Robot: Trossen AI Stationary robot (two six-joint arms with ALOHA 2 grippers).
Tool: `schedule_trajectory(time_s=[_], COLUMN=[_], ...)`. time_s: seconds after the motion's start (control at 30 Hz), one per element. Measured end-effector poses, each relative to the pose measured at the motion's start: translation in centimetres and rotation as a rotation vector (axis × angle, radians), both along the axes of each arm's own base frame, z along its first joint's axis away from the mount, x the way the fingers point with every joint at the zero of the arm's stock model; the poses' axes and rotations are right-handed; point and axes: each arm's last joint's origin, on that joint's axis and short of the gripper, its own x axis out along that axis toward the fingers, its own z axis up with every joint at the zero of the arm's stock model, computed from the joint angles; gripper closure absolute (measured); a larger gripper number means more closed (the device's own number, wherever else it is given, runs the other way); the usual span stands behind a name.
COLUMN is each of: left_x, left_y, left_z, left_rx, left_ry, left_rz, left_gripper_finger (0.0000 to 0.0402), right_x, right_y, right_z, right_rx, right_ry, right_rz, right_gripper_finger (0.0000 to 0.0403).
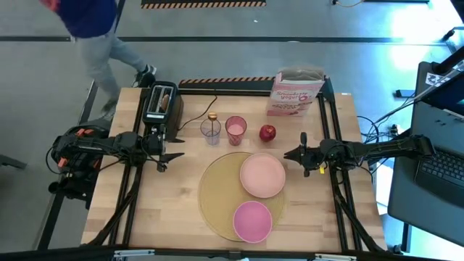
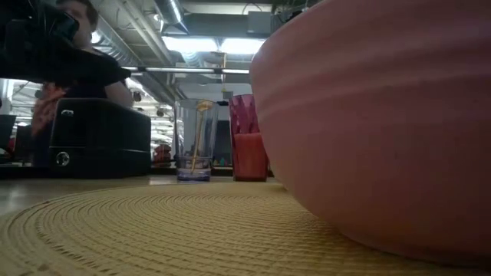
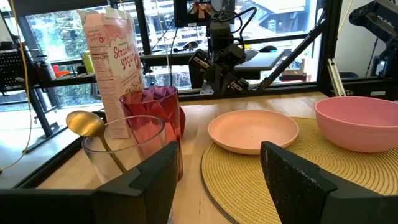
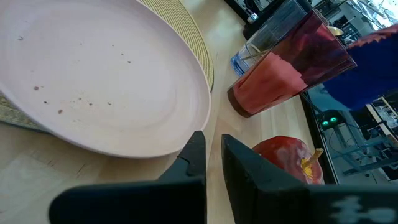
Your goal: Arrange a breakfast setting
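Standing in the clear glass tumbler (image 1: 210,132), the gold spoon (image 3: 87,126); left gripper (image 1: 164,154) open and empty, right gripper (image 1: 292,154) closed, empty, beside the pale pink plate (image 1: 262,175).

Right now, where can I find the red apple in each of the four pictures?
High view: red apple on the table, just behind the pale pink plate, right of the pink cup.
Low view: not visible.
Left wrist view: not clearly visible.
Right wrist view: apple beyond the shut right gripper, next to the plate.
Shared landmark: the pink cup.
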Motion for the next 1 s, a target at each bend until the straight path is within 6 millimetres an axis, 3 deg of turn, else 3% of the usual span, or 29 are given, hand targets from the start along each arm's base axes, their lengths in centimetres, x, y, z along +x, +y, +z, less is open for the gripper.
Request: schedule_trajectory(time_s=[1.0], left_x=[0.00], left_y=[0.00], left_z=[0.05], left_rx=[0.001], left_ry=[-0.005], left_rz=[0.000], left_gripper_finger=[0.0184], right_x=[0.00], right_y=[-0.16], right_z=[0.03], right_rx=[-0.020], right_ry=[-0.004], right_rz=[-0.051], right_gripper_finger=[0.0379])
